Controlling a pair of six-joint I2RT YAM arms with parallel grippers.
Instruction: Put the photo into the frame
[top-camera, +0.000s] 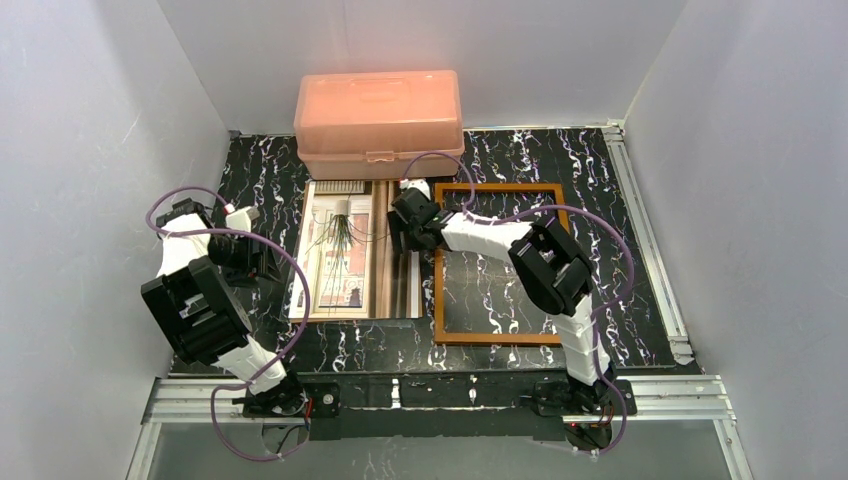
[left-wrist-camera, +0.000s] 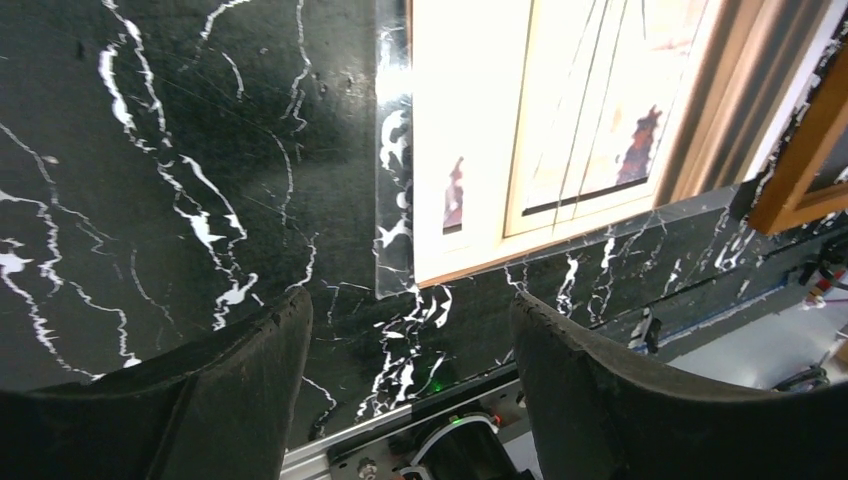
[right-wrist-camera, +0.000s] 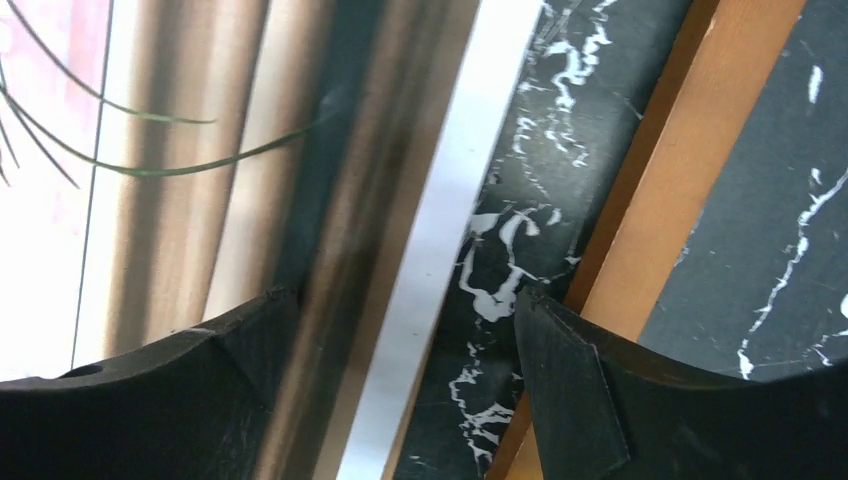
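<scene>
While the photo (top-camera: 345, 255) lies face up in the middle of the surface (top-camera: 250, 160), its plant and striped side showing, the frame (top-camera: 495, 338) lies flat just to its right, with a narrow strip of bare marble between them. The frame holds nothing; the marble shows through its opening. A clear sheet (left-wrist-camera: 392, 200) sticks out along the photo's left edge. A pink box (top-camera: 378, 110) stands at the far edge, just beyond the photo's far end. The right tool (right-wrist-camera: 400, 300) hangs low over the gap near the frame's far left corner, released, with one finger above the photo's striped right margin and the other above the frame's left rail; I cannot tell whether either finger touches. The left tool (left-wrist-camera: 410, 300) sits toward the left edge of the surface, over bare marble near the photo's near left corner, its jaws apart and grasping nothing.
</scene>
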